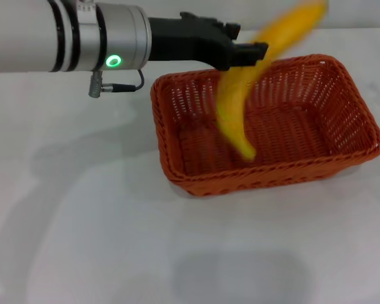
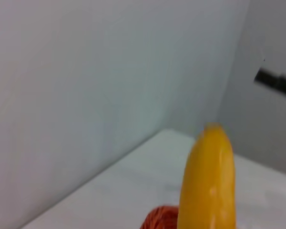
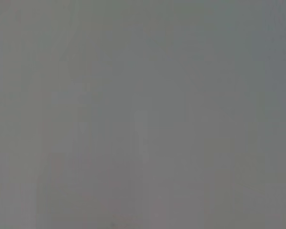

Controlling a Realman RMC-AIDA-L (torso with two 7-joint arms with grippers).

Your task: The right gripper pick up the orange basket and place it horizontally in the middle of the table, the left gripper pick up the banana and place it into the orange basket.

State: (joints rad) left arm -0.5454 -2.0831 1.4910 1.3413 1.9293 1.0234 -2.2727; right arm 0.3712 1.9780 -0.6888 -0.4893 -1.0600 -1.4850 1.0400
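Observation:
The orange basket lies lengthwise on the white table, right of centre. My left gripper reaches in from the left above the basket's back-left part and is opening, letting the banana drop. The yellow banana is curved: its lower end dips inside the basket above the floor, and its upper end sticks up to the right, blurred. In the left wrist view the banana rises close in front, with a bit of the basket beneath it. The right gripper is out of view; its wrist view is plain grey.
The left arm's silver body with its green light spans the upper left. White table surface stretches in front of and to the left of the basket. A small dark object shows against the far wall.

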